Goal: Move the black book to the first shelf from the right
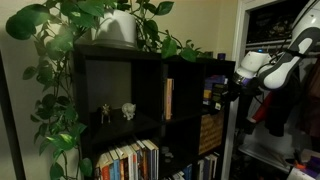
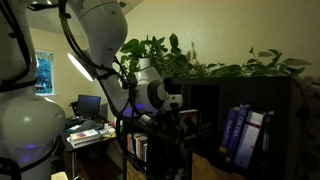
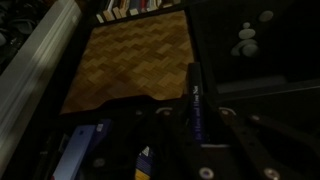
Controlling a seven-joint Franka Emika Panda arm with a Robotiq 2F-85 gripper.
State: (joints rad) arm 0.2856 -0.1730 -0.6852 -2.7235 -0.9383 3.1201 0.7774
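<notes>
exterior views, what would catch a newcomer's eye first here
The leafy green plant comes first, spilling from a white pot over the top and down the side of the dark bookshelf. Next is the big white robot arm, which fills the foreground in an exterior view and extends toward the shelf. In the wrist view, a pale woven panel stands out against the dark surroundings.

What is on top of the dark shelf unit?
A white pot with a leafy plant trailing down the shelf unit. Anything behind the leaves is covered.
</notes>
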